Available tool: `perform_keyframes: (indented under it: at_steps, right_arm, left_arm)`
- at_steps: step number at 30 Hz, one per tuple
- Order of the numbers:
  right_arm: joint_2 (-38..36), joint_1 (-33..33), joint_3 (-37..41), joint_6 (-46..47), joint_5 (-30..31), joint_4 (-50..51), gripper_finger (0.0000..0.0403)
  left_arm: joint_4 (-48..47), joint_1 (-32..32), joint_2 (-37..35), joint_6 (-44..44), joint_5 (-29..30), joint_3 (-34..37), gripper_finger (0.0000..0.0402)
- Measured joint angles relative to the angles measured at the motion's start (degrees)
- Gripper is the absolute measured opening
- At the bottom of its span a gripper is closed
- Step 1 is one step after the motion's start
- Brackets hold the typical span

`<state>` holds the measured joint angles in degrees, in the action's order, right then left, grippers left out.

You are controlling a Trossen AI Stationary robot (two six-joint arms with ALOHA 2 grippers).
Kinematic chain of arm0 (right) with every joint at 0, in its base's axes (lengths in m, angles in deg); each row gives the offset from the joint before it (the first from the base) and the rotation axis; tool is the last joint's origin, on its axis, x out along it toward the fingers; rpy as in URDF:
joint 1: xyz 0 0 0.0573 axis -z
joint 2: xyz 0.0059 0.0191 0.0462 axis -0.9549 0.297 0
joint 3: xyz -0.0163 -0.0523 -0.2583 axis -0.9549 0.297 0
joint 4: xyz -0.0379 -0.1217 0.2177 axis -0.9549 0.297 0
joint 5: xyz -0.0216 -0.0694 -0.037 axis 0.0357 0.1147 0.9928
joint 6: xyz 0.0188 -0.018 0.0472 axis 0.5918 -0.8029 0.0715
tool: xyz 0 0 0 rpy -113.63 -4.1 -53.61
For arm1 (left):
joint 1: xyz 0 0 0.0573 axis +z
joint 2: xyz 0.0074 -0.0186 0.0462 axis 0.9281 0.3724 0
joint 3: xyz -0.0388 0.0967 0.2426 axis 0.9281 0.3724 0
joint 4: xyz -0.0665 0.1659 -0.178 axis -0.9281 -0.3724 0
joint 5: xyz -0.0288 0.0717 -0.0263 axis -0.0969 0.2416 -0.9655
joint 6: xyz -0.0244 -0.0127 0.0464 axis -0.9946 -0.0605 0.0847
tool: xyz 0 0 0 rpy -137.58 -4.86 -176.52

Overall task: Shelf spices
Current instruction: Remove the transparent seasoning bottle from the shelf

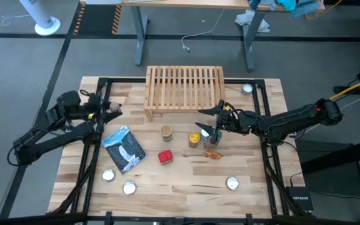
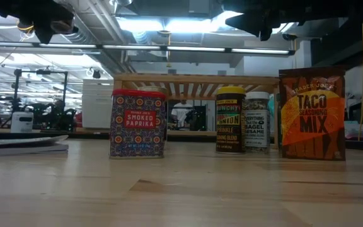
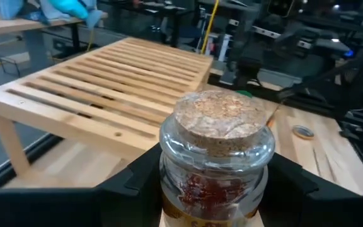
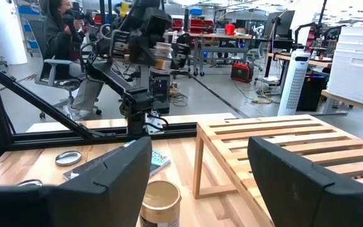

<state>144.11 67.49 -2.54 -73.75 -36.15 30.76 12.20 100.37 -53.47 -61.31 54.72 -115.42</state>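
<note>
My left gripper (image 1: 112,110) hovers over the table's left part, shut on a small clear jar (image 3: 216,157) with a cork lid and red contents. The light-wood shelf (image 1: 185,87) stands on its short legs at the table's far middle. In front of it on the table stand a tan-lid jar (image 1: 166,132), a yellow-lid jar (image 2: 230,120), a white-lid jar (image 2: 257,123), a red tin (image 2: 137,123) and an upright orange packet (image 2: 312,113). My right gripper (image 1: 205,120) hangs open, level, above the yellow-lid jar, and touches nothing. My left gripper pinches the clear jar's glass body (image 3: 169,170) below the cork, one finger on each opposite side. The fingers come at it about level, pointing toward the shelf. The jar stands upright in the hold, lifted clear of the table.
A blue-and-white pouch (image 1: 124,148) lies flat left of the red tin. Flat silver discs lie near the front edge (image 1: 108,175), (image 1: 232,183) and a white-topped round container stands at the far right (image 1: 247,89). A black frame runs along the table's sides. A person sits in the room beyond.
</note>
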Motion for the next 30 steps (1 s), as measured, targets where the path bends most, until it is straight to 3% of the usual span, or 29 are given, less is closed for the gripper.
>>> perform_keyframes:
  at_steps: [7,15,23,30]
  right_arm:
    - [0.0,0.0,0.0,0.0,0.0,0.0,0.0269]
    - [0.0,0.0,0.0,0.0,0.0,-0.1,0.0269]
    - [0.0,0.0,0.0,0.0,0.0,-0.1,0.0269]
    - [0.0,0.0,0.0,0.0,0.0,-0.1,0.0269]
  left_arm:
    - [-0.7,-4.2,1.4,-1.3,0.0,0.1,0.0177]
    - [-1.2,-10.7,7.7,-5.6,2.4,2.0,0.0177]
    - [19.4,-17.7,14.7,-7.9,3.0,13.1,0.0177]
    - [31.6,-22.8,19.8,-13.4,5.2,20.1,0.0177]
